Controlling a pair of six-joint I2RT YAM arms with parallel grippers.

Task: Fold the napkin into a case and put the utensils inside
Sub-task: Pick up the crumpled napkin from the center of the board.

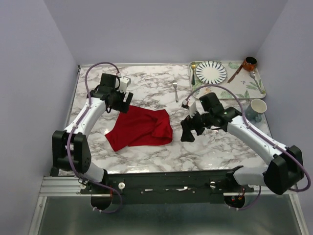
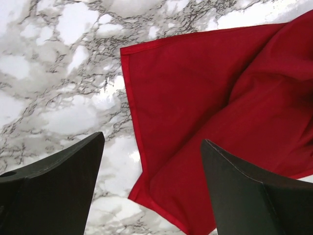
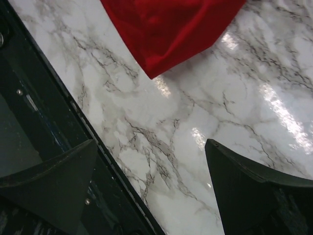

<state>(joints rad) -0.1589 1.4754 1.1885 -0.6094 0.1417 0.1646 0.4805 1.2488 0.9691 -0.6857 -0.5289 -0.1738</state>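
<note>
Centrally on the marble counter (image 1: pixel 146 85) a deep-red napkin (image 1: pixel 141 128) is seen lying loosely rumpled, with one part folded over another and no tidy pocket formed. Its far left corner is laid flat, and a hemmed edge is shown clearly in the left wrist view.

The left end effector (image 2: pixel 151 139) is held just above that far left corner. Its two dark fingers (image 2: pixel 58 171) are spread wide, and nothing is gripped between them: one finger is set over bare marble, the other over red cloth.

The right end effector (image 1: pixel 188 131) is positioned just to the right of the napkin, apart from the cloth. It is likewise released, with its fingers (image 3: pixel 244 181) parted over bare marble near the counter's front edge, and nothing is held. A pointed corner of the napkin is seen beyond them in the right wrist view.

A slim silver fork (image 1: pixel 175 90) is laid on the counter beyond the napkin, well apart from it and untouched.

At the far right corner a floral tray (image 1: pixel 259 88) is placed. A striped plate (image 1: pixel 211 72) is carried on it, with a gold spoon (image 1: pixel 193 72) to the plate's left, a brown wooden utensil (image 1: pixel 235 73) to its right, and an orange-brown bowl (image 1: pixel 250 62) at the tray's far end. A pale mug (image 1: pixel 257 107) is stood on the counter just in front of the tray.
</note>
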